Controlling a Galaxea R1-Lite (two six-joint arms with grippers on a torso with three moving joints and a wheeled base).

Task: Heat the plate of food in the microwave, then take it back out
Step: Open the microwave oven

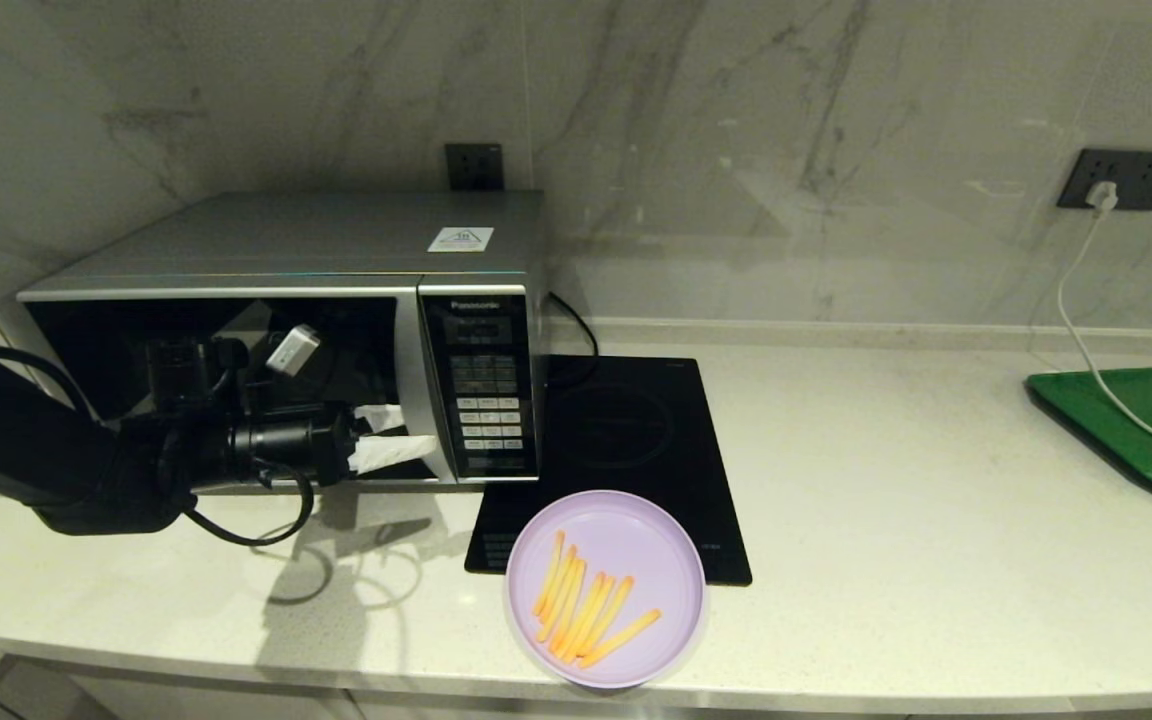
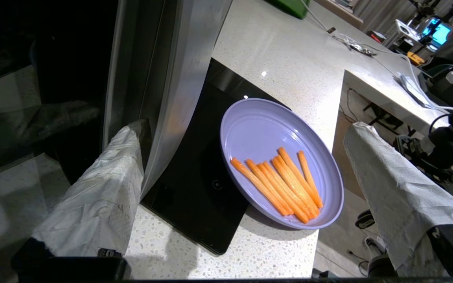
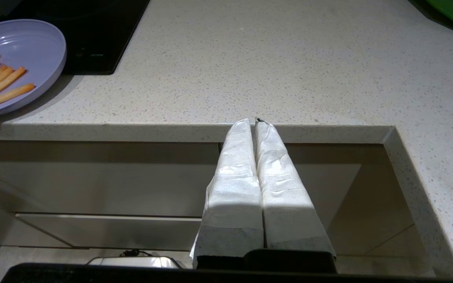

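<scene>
The lilac plate of food [image 1: 604, 588] holds several orange fries. It rests half on the hob's front corner and juts over the counter's front edge. The silver microwave [image 1: 286, 300] stands at the back left with its dark door closed. My left gripper [image 1: 388, 434] is open at the door's right side. In the left wrist view one wrapped finger [image 2: 104, 184] lies against the curved handle strip [image 2: 171, 78], and the plate [image 2: 281, 161] shows beyond the left gripper [image 2: 247, 126]. My right gripper [image 3: 255, 120] is shut on nothing, below the counter's front edge, out of the head view.
A flat black induction hob [image 1: 626, 440] lies right of the microwave. A green tray [image 1: 1146, 420] sits at the far right with a white cable [image 1: 1086, 330] running from a wall socket onto it. The counter's front edge [image 3: 195, 131] is close to the right fingers.
</scene>
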